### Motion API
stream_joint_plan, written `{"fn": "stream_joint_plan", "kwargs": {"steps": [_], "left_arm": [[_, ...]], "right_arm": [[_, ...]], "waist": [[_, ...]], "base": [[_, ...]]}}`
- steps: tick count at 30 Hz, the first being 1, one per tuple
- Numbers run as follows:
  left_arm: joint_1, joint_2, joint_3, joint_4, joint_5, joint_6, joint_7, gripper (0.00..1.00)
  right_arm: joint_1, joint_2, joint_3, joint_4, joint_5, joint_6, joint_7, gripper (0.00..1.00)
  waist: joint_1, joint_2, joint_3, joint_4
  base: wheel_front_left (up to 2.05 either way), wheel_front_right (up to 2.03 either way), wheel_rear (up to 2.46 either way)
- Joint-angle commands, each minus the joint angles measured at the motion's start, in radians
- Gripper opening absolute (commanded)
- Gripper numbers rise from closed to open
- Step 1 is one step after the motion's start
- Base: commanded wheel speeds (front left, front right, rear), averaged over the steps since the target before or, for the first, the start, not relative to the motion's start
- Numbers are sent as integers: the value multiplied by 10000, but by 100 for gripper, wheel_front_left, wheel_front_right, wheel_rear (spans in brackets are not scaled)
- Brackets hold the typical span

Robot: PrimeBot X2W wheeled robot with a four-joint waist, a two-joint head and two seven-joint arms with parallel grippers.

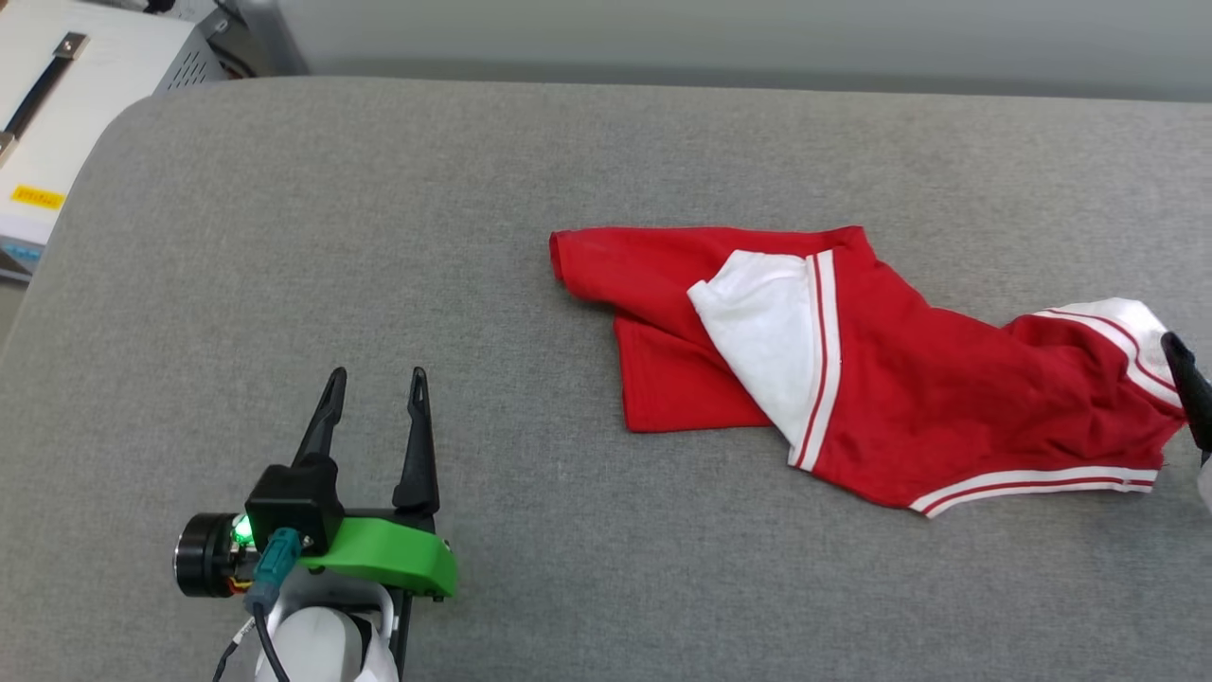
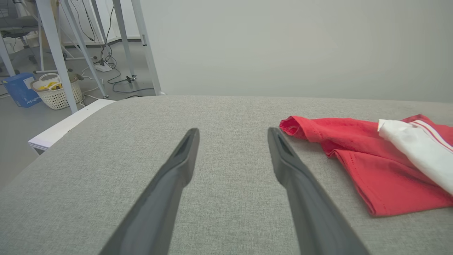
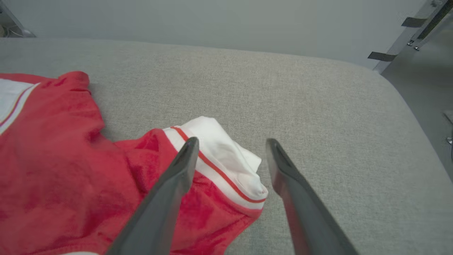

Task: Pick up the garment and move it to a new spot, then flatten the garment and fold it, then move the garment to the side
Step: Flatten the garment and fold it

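The garment [image 1: 881, 379], a red jersey shirt with white sleeves and red-white striped trim, lies crumpled on the grey padded table [image 1: 473, 237], right of centre. My left gripper [image 1: 377, 384] is open at the lower left, well clear of the cloth; in the left wrist view its open fingers [image 2: 231, 134] point past the shirt's red hem [image 2: 357, 148]. At the head view's right edge one dark fingertip of my right gripper [image 1: 1191, 379] sits by a white sleeve. In the right wrist view that gripper [image 3: 231, 143] stands open above the sleeve [image 3: 226, 156], holding nothing.
A white machine [image 1: 66, 104] stands off the table's far left corner. Past the table's edge, in the left wrist view, are metal frame legs [image 2: 60, 53], a white basket [image 2: 56, 92] and cables on the floor. The table's rounded right edge [image 3: 407, 106] lies well to the right of my right gripper.
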Motion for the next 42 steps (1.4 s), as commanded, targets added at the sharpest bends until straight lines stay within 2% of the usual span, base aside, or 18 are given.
{"fn": "stream_joint_plan", "kwargs": {"steps": [1,4,8,13,16,19,24,32,37,42], "left_arm": [[-106,37,78,-54,101,-118,-59,100],[-457,170,144,-58,164,-314,-59,100],[-1299,533,-34,192,219,-690,-59,100],[-2724,1164,-840,996,113,-992,67,100],[-3685,1536,-1585,1317,-331,-1045,702,100],[-4745,2103,-2865,1454,-1458,-1053,1777,100],[-6396,2963,-4864,1528,-3479,-1056,4185,100],[-8296,3717,-8356,1206,-6249,-1057,7855,100],[-9196,3962,-10299,1140,-7163,-1057,9169,100],[-9793,4005,-11810,1411,-7674,-1058,9644,100]], "right_arm": [[202,196,-213,-176,-317,-7,-297,100],[451,588,-755,-607,-946,-7,-850,100],[972,1437,-1476,-1507,-1878,-7,-1212,100],[1645,2376,-1936,-2652,-2824,-7,-1135,100],[1968,2826,-2067,-3242,-3201,-7,-922,100],[2203,3140,-2131,-3760,-3472,-7,-710,100],[2308,3276,-2097,-4159,-3603,-7,-536,100],[2075,3299,-1906,-4348,-3608,-7,-372,100],[1800,3286,-1721,-4305,-3514,-7,-328,100],[1446,3288,-1529,-4183,-3409,-7,-416,100]], "waist": [[-1,-1,-215,-186],[-1,-1,-309,-236],[-1,-1,-375,-269],[-1,-1,-335,-348],[-1,-1,-248,-431],[-1,-1,-109,-535],[-1,-1,180,-710],[-1,-1,700,-1029],[-1,-1,1155,-1245],[-1,-1,1687,-1497]], "base": [[0,0,0],[0,0,0],[0,0,0],[0,0,0],[0,0,0],[0,0,0],[0,0,0],[0,0,0],[0,0,0],[0,0,0]]}}
